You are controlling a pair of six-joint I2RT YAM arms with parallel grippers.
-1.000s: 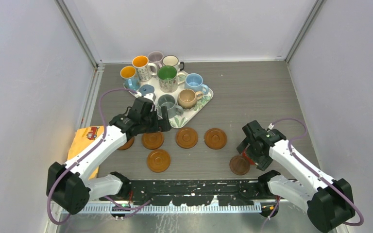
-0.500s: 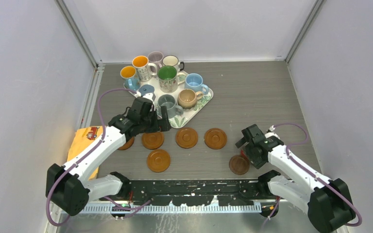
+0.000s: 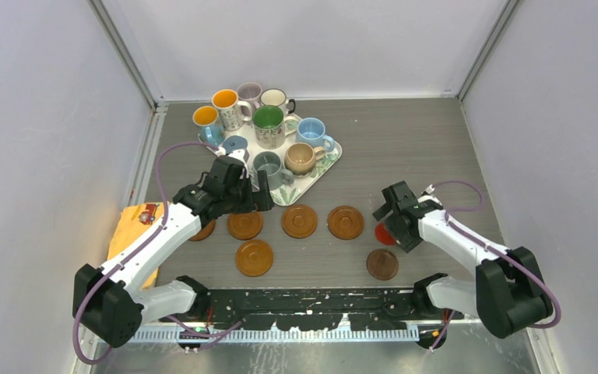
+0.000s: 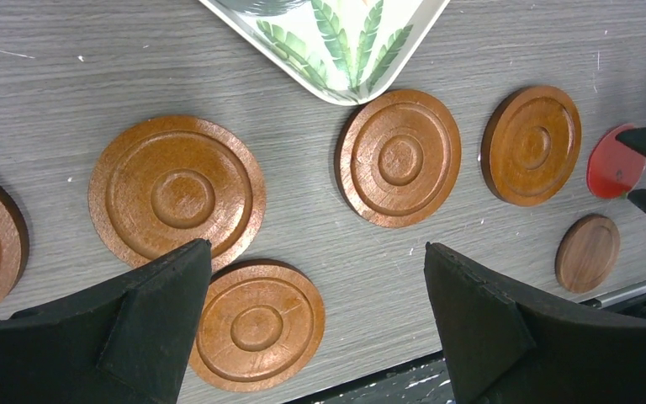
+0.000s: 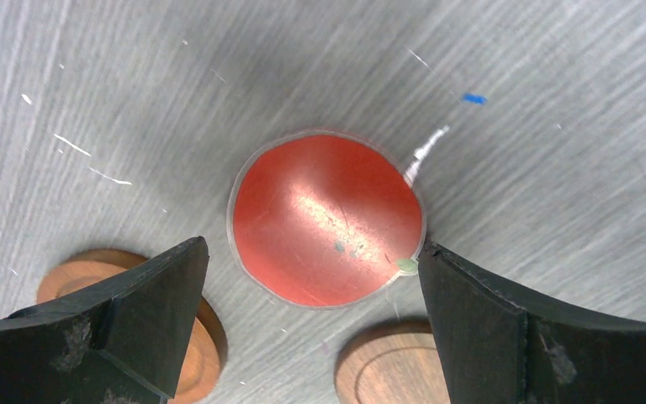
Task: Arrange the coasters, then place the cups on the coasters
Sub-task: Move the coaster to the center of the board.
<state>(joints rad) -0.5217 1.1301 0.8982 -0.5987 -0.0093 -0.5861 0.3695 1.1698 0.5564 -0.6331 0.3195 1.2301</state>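
Observation:
Several cups (image 3: 269,125) stand together on the leaf-patterned tray (image 3: 328,165) at the back. Three orange-brown coasters (image 3: 299,220) lie in a row in front of it. A fourth one (image 3: 254,258) lies nearer, and another (image 3: 202,231) is half hidden under the left arm. A dark brown coaster (image 3: 382,264) lies near the front, with a thin red coaster (image 5: 328,217) just behind it. My left gripper (image 4: 317,246) hangs open over the row and holds nothing. My right gripper (image 5: 313,244) is open above the red coaster, one finger on each side of it.
A yellow cloth (image 3: 136,226) lies at the left edge under the left arm. Grey walls close in the table on three sides. A black rail (image 3: 311,300) runs along the near edge between the arm bases.
My right gripper has moved away from the dark brown coaster, back and to the left, and now hangs over the red coaster. The left arm has stayed put.

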